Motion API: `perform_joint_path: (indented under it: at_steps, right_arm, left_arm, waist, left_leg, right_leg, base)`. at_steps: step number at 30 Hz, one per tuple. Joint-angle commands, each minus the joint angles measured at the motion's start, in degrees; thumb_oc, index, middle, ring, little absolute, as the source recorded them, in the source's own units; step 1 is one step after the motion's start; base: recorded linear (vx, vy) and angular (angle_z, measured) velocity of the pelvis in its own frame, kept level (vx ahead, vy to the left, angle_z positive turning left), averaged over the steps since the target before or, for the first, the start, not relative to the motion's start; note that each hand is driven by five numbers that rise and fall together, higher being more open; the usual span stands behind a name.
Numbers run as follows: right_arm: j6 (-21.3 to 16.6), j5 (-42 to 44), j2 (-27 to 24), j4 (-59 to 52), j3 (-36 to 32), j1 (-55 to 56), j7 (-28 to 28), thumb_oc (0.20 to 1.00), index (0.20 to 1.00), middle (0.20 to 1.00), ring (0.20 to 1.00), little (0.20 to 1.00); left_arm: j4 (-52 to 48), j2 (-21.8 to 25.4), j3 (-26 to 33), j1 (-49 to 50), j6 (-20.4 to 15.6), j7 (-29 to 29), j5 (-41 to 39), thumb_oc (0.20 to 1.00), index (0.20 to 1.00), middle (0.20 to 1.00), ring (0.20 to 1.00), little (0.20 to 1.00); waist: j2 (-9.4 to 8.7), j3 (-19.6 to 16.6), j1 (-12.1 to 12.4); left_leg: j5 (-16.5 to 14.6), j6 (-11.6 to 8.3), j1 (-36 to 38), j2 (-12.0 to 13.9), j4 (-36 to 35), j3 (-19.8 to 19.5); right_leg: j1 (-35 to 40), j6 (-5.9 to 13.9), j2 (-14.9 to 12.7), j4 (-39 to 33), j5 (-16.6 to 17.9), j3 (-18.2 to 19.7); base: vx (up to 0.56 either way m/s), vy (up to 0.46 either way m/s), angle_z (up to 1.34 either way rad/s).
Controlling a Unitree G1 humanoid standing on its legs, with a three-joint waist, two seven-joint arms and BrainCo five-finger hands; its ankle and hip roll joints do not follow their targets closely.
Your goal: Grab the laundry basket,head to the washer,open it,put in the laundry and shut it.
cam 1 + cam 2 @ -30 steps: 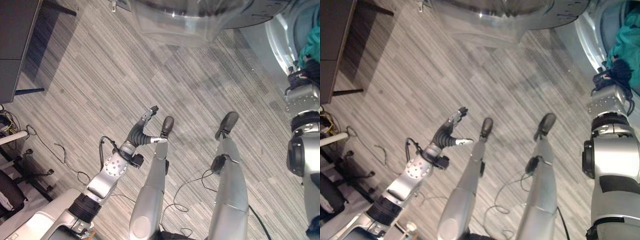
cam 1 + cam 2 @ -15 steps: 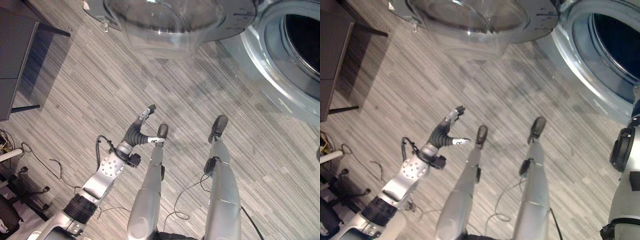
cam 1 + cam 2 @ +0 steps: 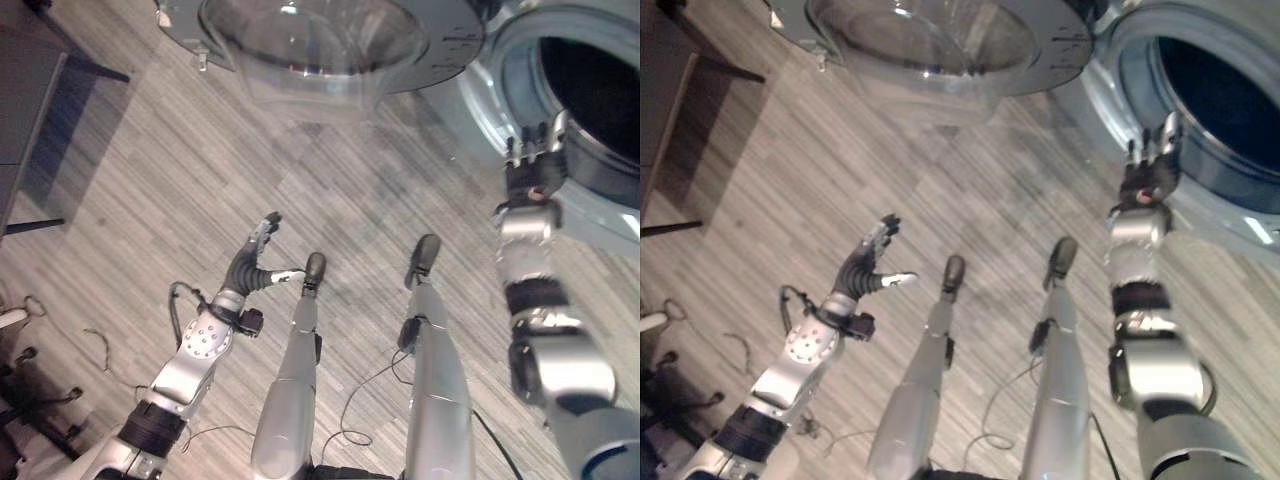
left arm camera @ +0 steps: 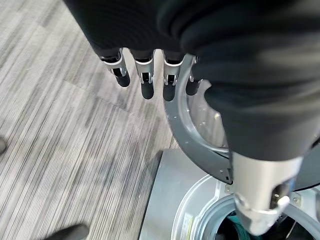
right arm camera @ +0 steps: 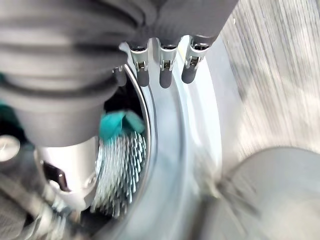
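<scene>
Eye views: washer (image 3: 520, 90) with its door (image 3: 330, 40) swung wide; bare wood-look floor (image 3: 180, 140) lies between door and drum opening. Right hand (image 3: 533, 160) is raised at the opening's rim, fingers straight, holding nothing. Left hand (image 3: 256, 250) hangs low, well apart from the washer, fingers spread.

Left wrist view: fingers (image 4: 146, 82) relaxed over floor, door edge beyond.

Right wrist view: teal laundry (image 5: 116, 125) inside the drum, fingers (image 5: 167, 75) straight above the rim.

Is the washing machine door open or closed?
Open. The washer door is swung aside, the drum opening gapes dark, and teal laundry lies inside.
</scene>
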Motion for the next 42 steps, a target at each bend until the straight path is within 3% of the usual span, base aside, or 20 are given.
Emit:
perform_joint_path:
  at_steps: [1, 6, 7, 12, 16, 17, 19, 20, 22, 24, 25, 26, 27, 28, 29, 30, 31, 33, 37, 42]
  right_arm:
    - [2.47, -5.52, -5.61, 13.83, 0.34, -1.32, 3.38, 1.0, 1.0, 1.0, 1.0, 1.0]
    - [7.46, -20.31, -5.18, 16.99, 4.52, 11.76, 2.55, 1.0, 1.0, 1.0, 1.0, 1.0]
    - [9.32, -28.35, -5.69, 19.67, 7.25, 15.12, 2.64, 1.0, 1.0, 1.0, 1.0, 1.0]
    - [12.86, -47.42, -5.27, 21.81, 14.33, 22.4, 3.31, 1.0, 1.0, 1.0, 1.0, 1.0]
    - [14.26, -54.53, -4.02, 23.1, 16.58, 25.87, 4.77, 1.0, 1.0, 1.0, 1.0, 1.0]
    - [14.63, -55.76, -3.37, 23.35, 17.05, 26.93, 5.16, 1.0, 1.0, 1.0, 1.0, 1.0]
    - [14.63, -55.76, -3.38, 23.34, 17.01, 26.9, 5.16, 1.0, 1.0, 1.0, 1.0, 1.0]
    - [14.6, -55.78, -2.83, 22.47, 17.35, 27.52, 5.37, 1.0, 1.0, 1.0, 1.0, 1.0]
    - [14.77, -55.81, -2.65, 21.62, 17.38, 27.99, 5.2, 1.0, 1.0, 1.0, 1.0, 1.0]
    - [14.6, -55.11, -2.14, 21.39, 17.17, 28.71, 4.74, 1.0, 1.0, 1.0, 1.0, 1.0]
    - [14.58, -54.52, -2.33, 20.95, 16.9, 28.96, 4.36, 1.0, 1.0, 1.0, 1.0, 1.0]
    - [14.47, -53.98, -2.88, 20.26, 17.2, 28.63, 4.05, 1.0, 1.0, 1.0, 1.0, 1.0]
    - [14.17, -53.42, -3.14, 20.13, 17.36, 28.24, 3.66, 1.0, 1.0, 1.0, 1.0, 1.0]
    - [14.27, -53.03, -3.14, 20.11, 17.44, 28.24, 3.44, 1.0, 1.0, 1.0, 1.0, 1.0]
    - [14.34, -52.94, -3.08, 19.94, 17.05, 28.55, 3.45, 1.0, 1.0, 1.0, 1.0, 1.0]
    - [14.35, -52.94, -3.07, 19.92, 17.06, 28.56, 3.45, 1.0, 1.0, 1.0, 1.0, 1.0]
    - [14.2, -52.78, -2.95, 20.08, 16.6, 28.63, 3.35, 1.0, 1.0, 1.0, 1.0, 1.0]
    - [13.47, -52.35, -2.39, 19.8, 15.18, 29.09, 3.0, 1.0, 1.0, 1.0, 1.0, 1.0]
    - [13.87, -54.59, -1.0, 19.86, 15.58, 30.52, 3.82, 1.0, 1.0, 1.0, 1.0, 1.0]
    - [13.91, -56.54, 1.44, 20.73, 16.73, 32.43, 5.03, 1.0, 1.0, 1.0, 1.0, 1.0]
  left_arm:
    - [-0.05, 1.76, -0.86, 3.93, -1.26, -2.34, 3.03, 1.0, 1.0, 1.0, 1.0, 1.0]
    - [5.01, 1.34, 1.87, 7.93, -0.03, -3.32, 4.0, 1.0, 1.0, 1.0, 1.0, 1.0]
    - [7.16, 1.64, 2.78, 9.09, 0.55, -3.94, 4.74, 1.0, 1.0, 1.0, 1.0, 1.0]
    - [15.15, 0.99, 4.79, 10.03, 1.55, -3.94, 7.89, 1.0, 1.0, 1.0, 1.0, 1.0]
    - [20.05, 0.92, 7.06, 6.35, 2.6, -1.44, 13.86, 1.0, 1.0, 1.0, 1.0, 1.0]
    - [24.44, 0.59, 8.2, 2.69, 3.12, 2.21, 16.15, 1.0, 1.0, 1.0, 1.0, 1.0]
    - [24.56, 0.55, 8.14, 2.58, 3.06, 2.26, 16.16, 1.0, 1.0, 1.0, 1.0, 1.0]
    - [28.18, 1.27, 9.27, -1.73, 3.74, 6.64, 18.83, 1.0, 1.0, 1.0, 1.0, 1.0]
    - [30.49, 1.51, 10.51, -4.07, 4.09, 8.76, 18.52, 1.0, 1.0, 1.0, 1.0, 1.0]
    - [32.79, 1.75, 11.35, -5.98, 3.85, 10.57, 17.68, 1.0, 1.0, 1.0, 1.0, 1.0]
    - [33.86, 2.06, 11.43, -7.55, 3.95, 11.29, 16.63, 1.0, 1.0, 1.0, 1.0, 1.0]
    - [35.47, 2.51, 11.42, -9.27, 4.17, 12.34, 15.65, 1.0, 1.0, 1.0, 1.0, 1.0]
    - [37.03, 2.56, 11.38, -10.42, 4.39, 13.04, 15.06, 1.0, 1.0, 1.0, 1.0, 1.0]
    - [38.61, 3.4, 11.84, -11.01, 4.63, 14.13, 15.06, 1.0, 1.0, 1.0, 1.0, 1.0]
    - [37.93, 4.0, 12.96, -10.07, 4.81, 14.53, 15.14, 1.0, 1.0, 1.0, 1.0, 1.0]
    - [37.87, 4.01, 12.99, -10.02, 4.84, 14.52, 15.15, 1.0, 1.0, 1.0, 1.0, 1.0]
    - [37.32, 4.29, 13.98, -9.03, 4.79, 14.67, 14.99, 1.0, 1.0, 1.0, 1.0, 1.0]
    - [35.76, 4.85, 15.99, -6.11, 4.22, 14.89, 14.28, 1.0, 1.0, 1.0, 1.0, 1.0]
    - [36.46, 4.53, 16.71, -4.47, 3.25, 14.89, 14.4, 1.0, 1.0, 1.0, 1.0, 1.0]
    - [36.56, 4.66, 16.89, -3.6, 1.36, 15.11, 13.31, 1.0, 1.0, 1.0, 1.0, 1.0]
  waist:
    - [-0.76, -3.92, 0.86]
    - [-3.63, -5.6, -0.69]
    - [-4.3, -6.7, -0.77]
    - [-4.78, -10.08, -0.83]
    - [-4.39, -13.57, -1.59]
    - [-4.18, -14.84, -2.41]
    - [-4.15, -14.63, -2.4]
    - [-4.14, -15.97, -3.37]
    - [-4.48, -17.14, -3.98]
    - [-4.93, -17.5, -3.96]
    - [-5.61, -16.94, -3.77]
    - [-6.7, -16.1, -3.43]
    - [-7.83, -15.79, -3.2]
    - [-9.16, -16.8, -3.3]
    - [-9.51, -17.61, -2.85]
    - [-9.6, -17.67, -2.81]
    - [-9.54, -18.55, -2.39]
    - [-7.59, -19.68, -1.16]
    - [-7.05, -20.76, -1.87]
    - [-7.19, -23.88, -2.0]
  left_leg:
    - [-5.92, 3.16, 3.17, -2.34, 1.17, 3.29]
    - [-7.44, 3.9, 6.64, -2.88, 2.43, 3.46]
    - [-7.9, 4.13, 9.08, -3.06, 2.36, 3.36]
    - [-8.36, 4.64, 17.17, -3.41, 0.51, 2.94]
    - [-8.69, 4.67, 23.67, -2.7, -1.51, 3.04]
    - [-8.76, 4.54, 26.71, -1.73, -2.26, 2.86]
    - [-8.74, 4.53, 26.96, -1.69, -2.37, 2.84]
    - [-9.09, 4.37, 29.81, -0.63, -2.75, 3.1]
    - [-9.24, 3.96, 32.22, 0.23, -2.64, 3.48]
    - [-5.69, 2.8, 32.35, 0.99, 2.2, 4.12]
    - [-0.67, 1.93, 30.12, 0.12, 9.64, 3.51]
    - [2.0, 1.89, 27.69, -0.93, 16.39, 2.43]
    - [3.58, 1.96, 25.16, -1.67, 20.51, 1.51]
    - [1.42, 2.93, 21.26, -0.42, 21.0, 2.01]
    - [-0.85, 3.07, 21.02, 1.42, 16.98, 3.17]
    - [-0.59, 3.08, 21.1, 1.39, 16.66, 3.28]
    - [-0.89, 3.13, 20.71, 2.79, 10.95, 3.89]
    - [3.37, 1.79, 20.48, 5.85, -2.99, 3.7]
    - [1.02, 1.28, 23.07, 4.7, 0.41, 5.8]
    - [-1.49, 2.73, 26.63, 2.66, -1.71, 10.69]
  right_leg:
    - [2.3, 4.15, 0.75, 1.29, -10.26, 1.82]
    - [7.67, 4.39, -0.01, -0.54, -8.93, 1.35]
    - [10.68, 4.44, -0.3, -1.28, -8.67, 1.15]
    - [20.45, 4.57, -0.77, -3.8, -8.52, -0.01]
    - [26.17, 4.25, -0.42, -4.0, -10.04, -0.21]
    - [27.69, 3.87, 0.11, -2.37, -11.78, 0.08]
    - [27.87, 3.86, 0.13, -2.29, -11.87, 0.06]
    - [28.62, 3.33, 1.0, 0.31, -13.74, 1.2]
    - [30.92, 2.97, 2.07, 0.62, -15.15, 1.98]
    - [34.92, 1.96, 3.72, -0.25, -16.81, 3.21]
    - [36.51, 1.41, 4.01, -1.41, -16.27, 3.82]
    - [37.38, 0.75, 4.33, -1.7, -16.03, 5.02]
    - [38.14, 0.4, 4.3, -1.98, -16.05, 6.09]
    - [39.56, 0.72, 3.84, -2.69, -16.82, 7.28]
    - [41.15, 1.4, 3.85, -3.27, -17.65, 8.23]
    - [41.08, 1.42, 3.78, -3.37, -17.5, 8.31]
    - [42.16, 1.96, 3.87, -3.94, -17.77, 9.16]
    - [45.3, 2.89, 4.48, -3.14, -19.61, 11.45]
    - [47.17, 4.71, 2.14, -1.63, -19.68, 12.72]
    - [47.23, 7.52, -3.18, -6.24, -15.52, 13.82]
  base:
    - [-0.03, 0.058, -0.04]
    - [0.0, 0.046, -0.01]
    - [0.08, 0.068, 0.02]
    - [0.13, 0.063, -0.01]
    - [0.19, 0.055, 0.04]
    - [0.16, 0.008, 0.06]
    - [0.11, -0.01, 0.07]
    - [0.15, -0.025, 0.07]
    - [0.2, -0.058, -0.06]
    - [0.14, -0.073, -0.21]
    - [0.0, -0.073, -0.12]
    - [-0.04, -0.099, -0.05]
    - [0.1, -0.091, -0.18]
    - [0.25, -0.025, -0.33]
    - [0.24, 0.017, -0.33]
    - [0.26, 0.085, -0.33]
    - [0.25, 0.106, -0.4]
    - [0.41, 0.226, -0.43]
    - [0.27, 0.223, -0.47]
    - [0.15, 0.198, -0.57]
